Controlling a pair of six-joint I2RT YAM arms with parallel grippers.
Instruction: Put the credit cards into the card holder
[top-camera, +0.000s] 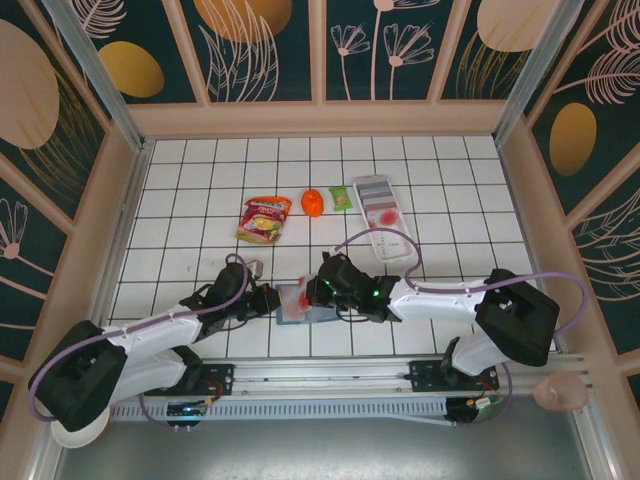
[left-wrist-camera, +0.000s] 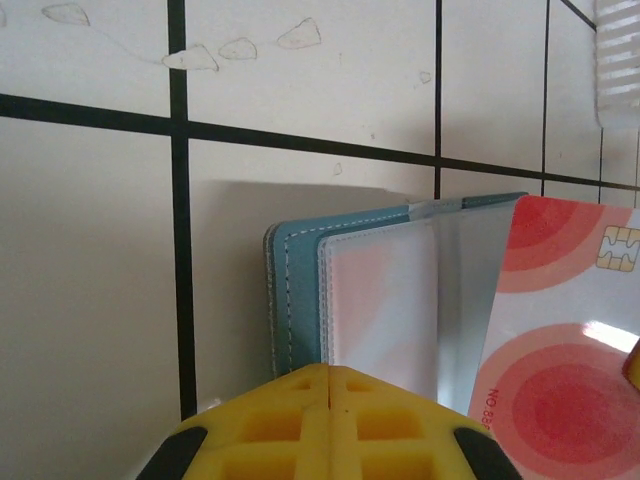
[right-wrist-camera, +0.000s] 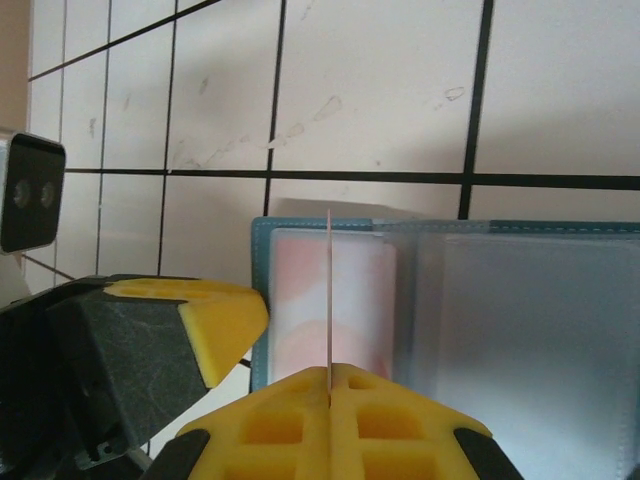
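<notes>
Gripping one credit card (left-wrist-camera: 560, 330) edge-on in my right pincer (right-wrist-camera: 330, 372), open card holder (right-wrist-camera: 262, 290) just beyond, left pincer (left-wrist-camera: 328, 372) closed at its edge.

A robot lab cell here: white gridded table (top-camera: 200, 190) boxed in by dark floral wall panels (top-camera: 262, 72), a metal rail (top-camera: 330, 373) along its near edge, left arm (top-camera: 150, 335) and right arm (top-camera: 440, 300) bolted on.
</notes>
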